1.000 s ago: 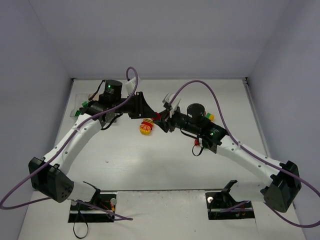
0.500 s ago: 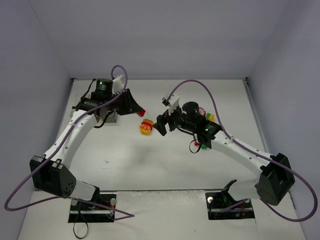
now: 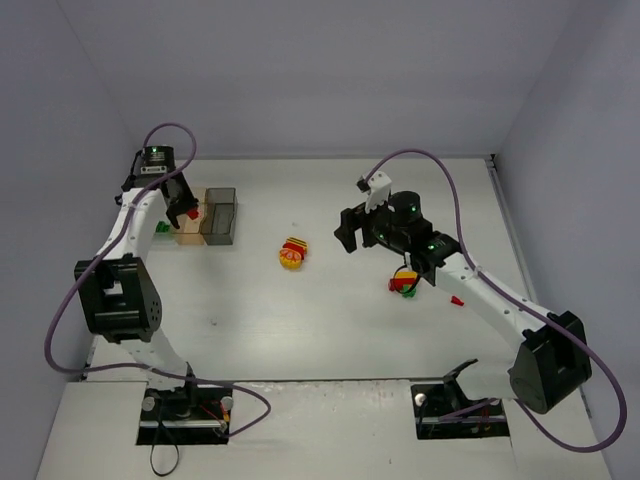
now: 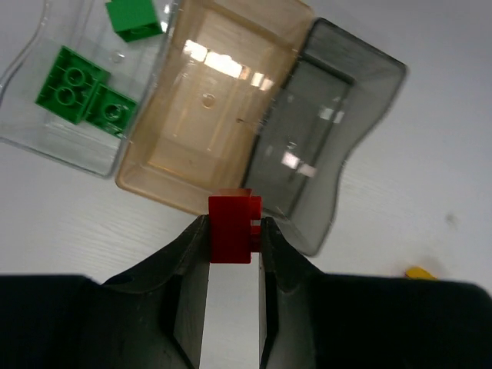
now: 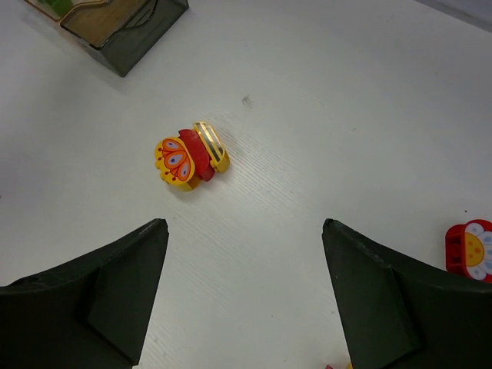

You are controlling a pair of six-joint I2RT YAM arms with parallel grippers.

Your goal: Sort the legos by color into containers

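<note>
Some greens (image 4: 71,84) in clear box (image 4: 51,137), left tool (image 4: 232,231) pinching red lego (image 4: 229,209), right tool (image 5: 242,224) spread.

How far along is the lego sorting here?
Done: green legos lie in the clear box; the tan box and dark grey box look empty. In hand: the left gripper holds a red brick at the tan box's edge. Left: a red-yellow clump mid-table, a second clump and a small red piece by the right arm; the right gripper is open, empty.

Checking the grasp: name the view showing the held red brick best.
Left wrist: the red brick is large and central, clamped in the left end effector. Top external shows only a red speck; the right wrist view misses it.
</note>
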